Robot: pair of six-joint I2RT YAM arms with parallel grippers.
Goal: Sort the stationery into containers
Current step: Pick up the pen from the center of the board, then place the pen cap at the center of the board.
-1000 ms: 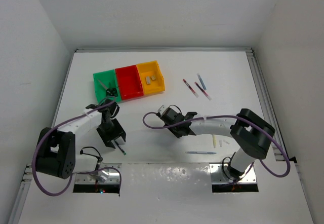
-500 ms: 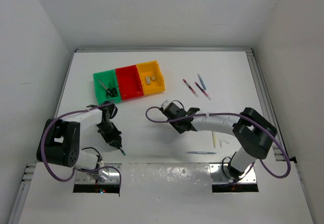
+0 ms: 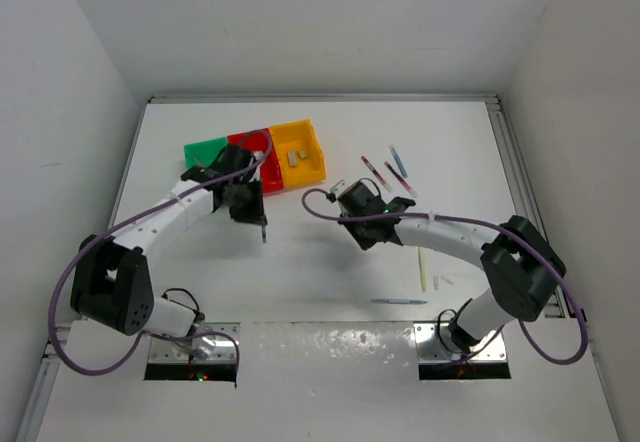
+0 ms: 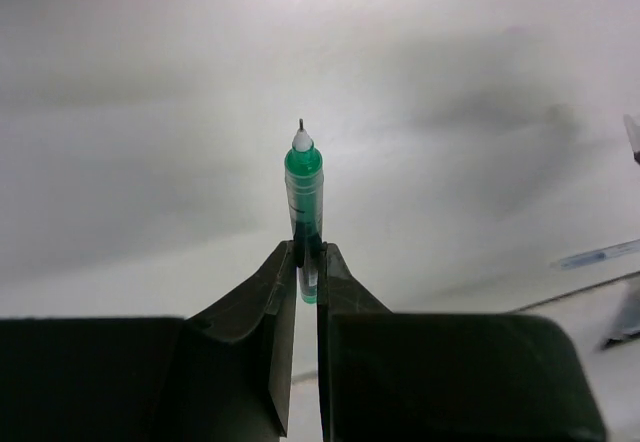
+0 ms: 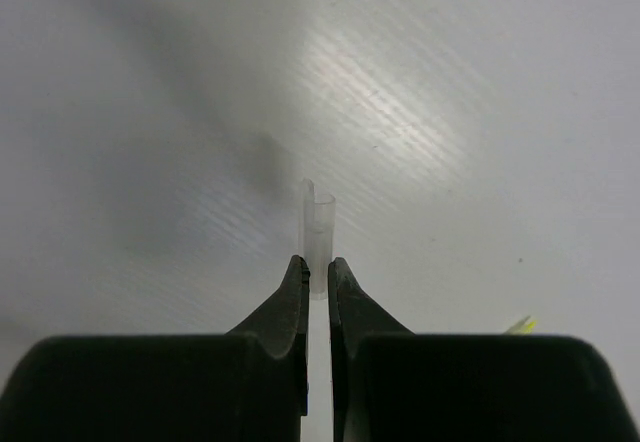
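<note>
Counter (image 3: 300, 262) open at centre.
Left arm (image 3: 175, 212) crosses the near side of the bins (image 3: 205, 149); three pens (image 3: 377, 173) lie right of the yellow bin (image 3: 318, 158).

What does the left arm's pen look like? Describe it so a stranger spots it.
Find the three joined bins at the far left of the table; the left end effector hangs just before them. It pinches a pen whose green barrel sets it apart from the red-white pens and blue pen lying loose.

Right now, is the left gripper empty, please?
No, the left gripper is shut on a green pen that sticks out beyond its fingertips.
</note>
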